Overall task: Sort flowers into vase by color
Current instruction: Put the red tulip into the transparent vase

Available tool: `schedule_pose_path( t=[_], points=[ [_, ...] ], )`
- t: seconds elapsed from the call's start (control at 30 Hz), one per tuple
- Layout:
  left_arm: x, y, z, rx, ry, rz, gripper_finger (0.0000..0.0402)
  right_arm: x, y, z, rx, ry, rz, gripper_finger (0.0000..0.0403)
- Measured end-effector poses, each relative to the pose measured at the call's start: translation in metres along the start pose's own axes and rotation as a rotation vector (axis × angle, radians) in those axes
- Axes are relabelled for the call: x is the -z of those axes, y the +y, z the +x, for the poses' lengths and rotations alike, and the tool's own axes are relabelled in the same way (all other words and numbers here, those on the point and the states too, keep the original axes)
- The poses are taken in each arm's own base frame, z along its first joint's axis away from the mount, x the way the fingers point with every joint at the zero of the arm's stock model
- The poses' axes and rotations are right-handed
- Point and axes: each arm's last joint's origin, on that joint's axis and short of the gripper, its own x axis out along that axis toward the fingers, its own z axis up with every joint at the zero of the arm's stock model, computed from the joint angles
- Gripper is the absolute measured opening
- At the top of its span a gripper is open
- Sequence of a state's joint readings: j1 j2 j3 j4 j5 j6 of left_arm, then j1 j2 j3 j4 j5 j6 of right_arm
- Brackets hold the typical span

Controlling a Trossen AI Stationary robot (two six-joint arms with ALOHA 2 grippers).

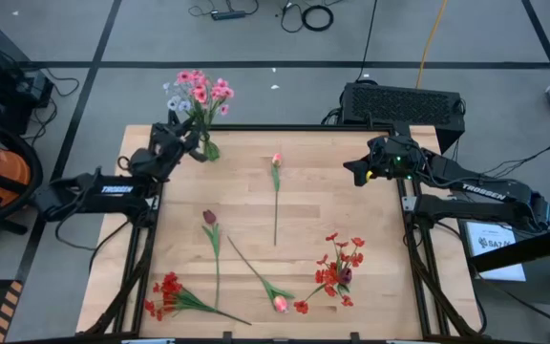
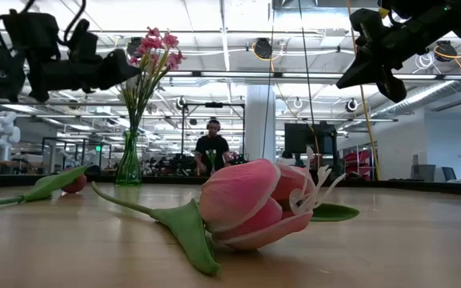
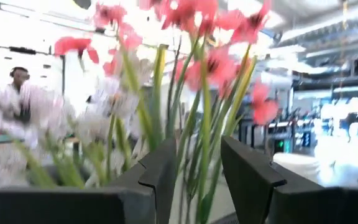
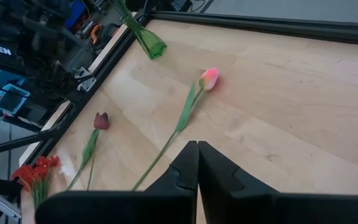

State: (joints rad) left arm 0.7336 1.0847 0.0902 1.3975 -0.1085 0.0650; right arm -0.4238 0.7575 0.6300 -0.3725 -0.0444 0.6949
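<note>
Pink-clustered green-stemmed flowers (image 1: pixel 206 91) stand in your green glass vase (image 1: pixel 210 150) — left gripper (image 1: pixel 191 139) parted around the stems, right gripper (image 1: pixel 356 170) pinched empty.

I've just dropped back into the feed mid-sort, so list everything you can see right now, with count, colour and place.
Vases: two, one green glass, far left corner of the table, holding pink flowers and a white sprig; one clear glass, near right, holding red flowers.
Pink tulips: two, one mid-table, one at the near edge.
Dark red tulips: two, one left of centre, one among the near-right red flowers.
Red clusters: two, near left and near right.
Table: one, light wood.
Person: one, dark top, background.
Left gripper: open, around the stems in the green vase.
Right gripper: shut, above the far right.
</note>
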Motion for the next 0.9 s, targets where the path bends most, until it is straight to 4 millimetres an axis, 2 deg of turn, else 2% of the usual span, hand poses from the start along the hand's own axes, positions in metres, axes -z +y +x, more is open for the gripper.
schedule_pose_path(
  t=[0.2, 0.4, 0.47, 0.6, 0.7, 0.77, 0.9],
  points=[
    [-0.019, -0.012, -0.006, 0.071, -0.103, -0.055, 0.0134, 0.0, 0.0, 0.0, -0.002, 0.001, -0.002, 0.0],
    [-0.038, -0.035, -0.013, 0.131, -0.152, -0.152, 0.0134, 0.0, 0.0, 0.0, -0.003, 0.002, -0.028, 0.0],
    [-0.041, -0.049, -0.008, 0.178, -0.053, -0.132, 0.0134, 0.0, 0.0, 0.0, -0.003, 0.003, -0.034, 0.0],
    [-0.042, -0.087, 0.005, 0.329, 0.322, 0.017, 0.0134, 0.0, 0.0, 0.0, -0.003, 0.001, -0.034, 0.0],
    [-0.049, -0.109, 0.008, 0.36, 0.546, 0.111, 0.0134, 0.0, 0.0, 0.002, 0.002, 0.005, -0.049, 0.0],
    [-0.055, -0.119, 0.01, 0.362, 0.604, 0.113, 0.0134, 0.0, 0.0, 0.003, 0.008, 0.009, -0.05, 0.0],
    [-0.069, -0.134, 0.012, 0.384, 0.605, 0.008, 0.0134, 0.001, -0.001, 0.009, 0.023, 0.029, -0.024, 0.0]
  ],
)
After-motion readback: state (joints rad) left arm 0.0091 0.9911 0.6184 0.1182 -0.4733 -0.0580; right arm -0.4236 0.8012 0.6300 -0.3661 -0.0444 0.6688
